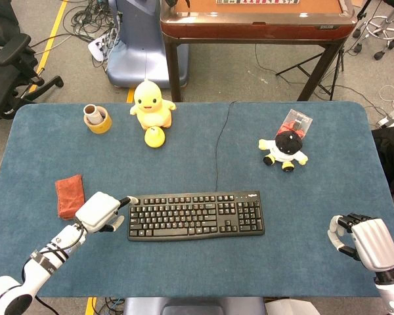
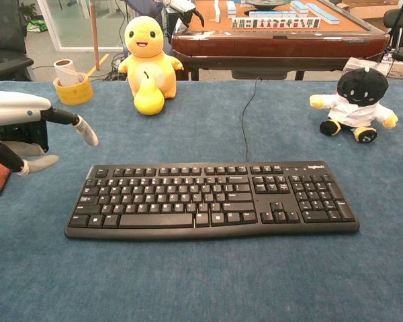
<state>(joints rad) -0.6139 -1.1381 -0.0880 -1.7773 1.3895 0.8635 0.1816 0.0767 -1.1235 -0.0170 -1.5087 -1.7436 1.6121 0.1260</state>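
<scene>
The left hand (image 1: 100, 211), holding nothing, extends one finger to the keyboard (image 1: 196, 215) at its 9 o'clock edge (cable routed toward 12 o'clock). The right hand (image 1: 366, 242) rests empty, fingers loosely curled, at the keyboard's 4 o'clock.

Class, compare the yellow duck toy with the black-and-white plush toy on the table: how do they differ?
The duck toy is all yellow; the plush toy is black-headed with a white body and yellow feet. The duck toy stands left of the keyboard cable, the plush toy right of it. Both are soft toys resting on the blue table.

Grey floor (image 1: 249, 72), mahjong table (image 1: 256, 20), office chair (image 1: 6, 59), cables (image 1: 85, 20)
</scene>
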